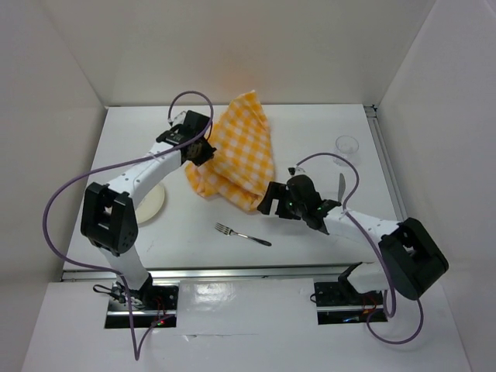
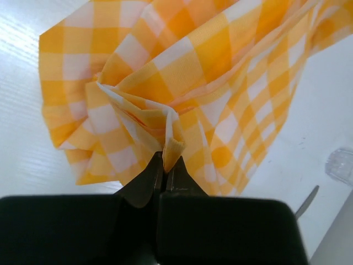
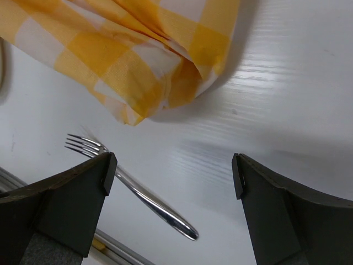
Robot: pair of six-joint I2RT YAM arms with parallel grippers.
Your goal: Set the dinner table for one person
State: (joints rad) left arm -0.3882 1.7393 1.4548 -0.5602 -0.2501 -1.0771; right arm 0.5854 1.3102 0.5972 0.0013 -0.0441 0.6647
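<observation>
While left tool (image 2: 164,165) pinches one checked cloth (image 2: 220,72), right tool (image 3: 174,171) gaping, empty, one fork (image 3: 154,207), one plate (image 1: 153,203)

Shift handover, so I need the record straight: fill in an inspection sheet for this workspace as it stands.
Surface: white dinner table, metal rail along its near edge.
Job's things: checked cloth bunched mid-table; plate at left, partly under the left arm; fork near the front; knife and glass at right.
Clutter: nothing seen.
Tools: left tool shut on a fold of the cloth; right tool open, holding nothing.
Cables: a purple cable loops off each arm.
Surroundings: plain white walls.
</observation>
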